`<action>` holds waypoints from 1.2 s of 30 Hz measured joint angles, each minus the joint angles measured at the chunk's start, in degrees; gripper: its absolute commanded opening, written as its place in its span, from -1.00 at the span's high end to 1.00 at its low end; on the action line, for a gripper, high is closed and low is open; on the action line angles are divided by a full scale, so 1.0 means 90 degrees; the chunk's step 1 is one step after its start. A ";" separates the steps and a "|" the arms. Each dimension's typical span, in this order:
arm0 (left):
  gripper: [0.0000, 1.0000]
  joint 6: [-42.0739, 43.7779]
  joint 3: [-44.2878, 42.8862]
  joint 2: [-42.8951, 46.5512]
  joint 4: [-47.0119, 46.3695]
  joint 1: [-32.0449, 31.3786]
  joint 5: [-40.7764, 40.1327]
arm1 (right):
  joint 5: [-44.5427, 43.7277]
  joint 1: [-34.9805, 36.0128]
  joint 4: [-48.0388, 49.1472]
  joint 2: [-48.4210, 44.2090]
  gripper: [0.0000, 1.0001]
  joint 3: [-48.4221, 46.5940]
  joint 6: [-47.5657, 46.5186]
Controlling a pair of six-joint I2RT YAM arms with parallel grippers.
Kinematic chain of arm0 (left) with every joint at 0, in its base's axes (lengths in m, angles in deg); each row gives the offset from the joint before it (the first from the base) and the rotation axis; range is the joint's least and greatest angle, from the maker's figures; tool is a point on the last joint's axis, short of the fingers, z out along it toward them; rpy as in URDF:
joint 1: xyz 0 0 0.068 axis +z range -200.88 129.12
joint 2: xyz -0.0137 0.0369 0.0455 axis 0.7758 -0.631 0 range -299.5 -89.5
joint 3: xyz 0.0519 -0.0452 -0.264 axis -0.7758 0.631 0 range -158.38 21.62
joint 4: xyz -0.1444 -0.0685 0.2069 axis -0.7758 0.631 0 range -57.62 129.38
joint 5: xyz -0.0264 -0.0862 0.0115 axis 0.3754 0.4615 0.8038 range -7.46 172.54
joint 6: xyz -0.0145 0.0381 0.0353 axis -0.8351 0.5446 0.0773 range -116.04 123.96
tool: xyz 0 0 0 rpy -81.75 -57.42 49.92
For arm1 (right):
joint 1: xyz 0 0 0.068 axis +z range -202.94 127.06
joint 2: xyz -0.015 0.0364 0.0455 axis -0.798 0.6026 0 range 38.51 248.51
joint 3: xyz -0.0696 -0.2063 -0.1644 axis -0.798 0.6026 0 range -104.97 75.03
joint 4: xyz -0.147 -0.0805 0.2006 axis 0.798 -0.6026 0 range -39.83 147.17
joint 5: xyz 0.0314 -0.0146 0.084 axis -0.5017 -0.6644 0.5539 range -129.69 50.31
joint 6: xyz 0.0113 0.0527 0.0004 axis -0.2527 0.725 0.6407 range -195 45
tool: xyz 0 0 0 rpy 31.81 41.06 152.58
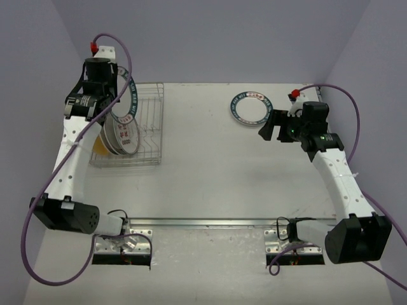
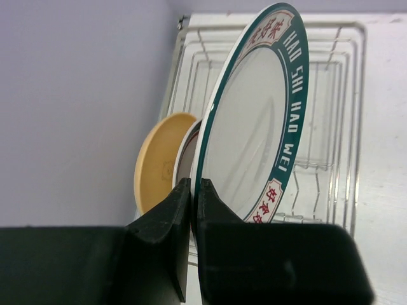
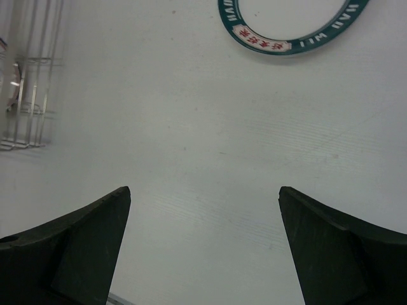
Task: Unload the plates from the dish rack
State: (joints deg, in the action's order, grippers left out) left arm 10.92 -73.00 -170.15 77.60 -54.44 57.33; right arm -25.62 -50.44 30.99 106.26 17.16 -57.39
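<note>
Your L gripper (image 2: 194, 185) is clamped on plate (image 2: 254, 127) rim; lift straight, clear rack (image 2: 327, 166) wires. R gripper (image 3: 202, 194) fingers apart.

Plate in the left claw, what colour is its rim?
Rim dark teal with white lettering; clearest in left wrist view.

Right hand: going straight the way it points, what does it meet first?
Probably the table. The open right hand tilts down at the surface, short of the flat plate lying farther ahead. Depth is hard to judge here.
</note>
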 measured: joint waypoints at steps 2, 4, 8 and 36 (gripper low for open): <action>1.00 0.0095 -0.0087 0.0259 -0.0028 -0.0021 0.0432 | 0.0399 0.0000 0.0204 -0.0107 -0.98 0.0053 0.0089; 1.00 0.0132 -0.0099 0.0541 0.0005 -0.0014 0.1131 | 0.0883 -0.0003 0.0558 -0.0328 -0.92 0.0216 0.0251; 1.00 0.0071 -0.0019 0.0963 0.0154 -0.0019 0.3120 | 0.2050 0.0052 0.1187 -0.0541 -0.77 0.0338 0.0690; 0.83 -0.0136 0.1227 0.0628 0.0810 -0.0662 0.7661 | 0.2953 0.2608 0.1926 0.1398 1.00 -0.1013 0.0394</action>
State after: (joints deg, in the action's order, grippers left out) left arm 9.70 -61.95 -164.50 84.90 -60.40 126.27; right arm 0.95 -26.96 48.32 118.84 8.05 -53.85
